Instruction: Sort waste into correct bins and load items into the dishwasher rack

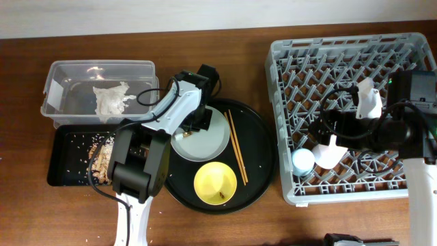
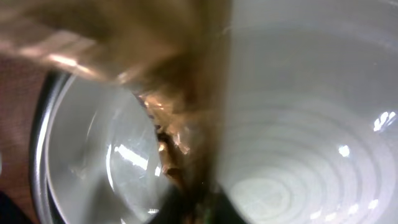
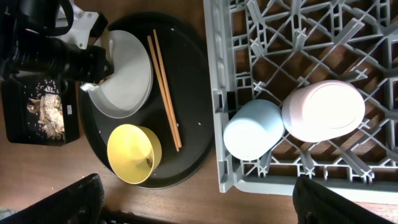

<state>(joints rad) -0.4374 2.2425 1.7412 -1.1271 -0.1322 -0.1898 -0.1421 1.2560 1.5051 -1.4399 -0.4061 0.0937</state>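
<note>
Left hand [image 1: 196, 127] is working at the plate [image 1: 208, 142] rim, left side of the round black tray [image 1: 259, 164], grip unreadable in blur; right hand [image 1: 349, 126] is hovering wide over the rack [image 1: 276, 102]; next move is probably lifting the wrapper out of the plate.

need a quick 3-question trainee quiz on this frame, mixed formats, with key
1. True or false: the blue cup and the pink cup are both in the dishwasher rack.
2. Where is the white napkin? A) clear tub B) flat black tray C) round black tray
3. Name the three items not yet in the rack.

Key
1. True.
2. A.
3. The plate, the yellow bowl and the chopsticks.
</note>
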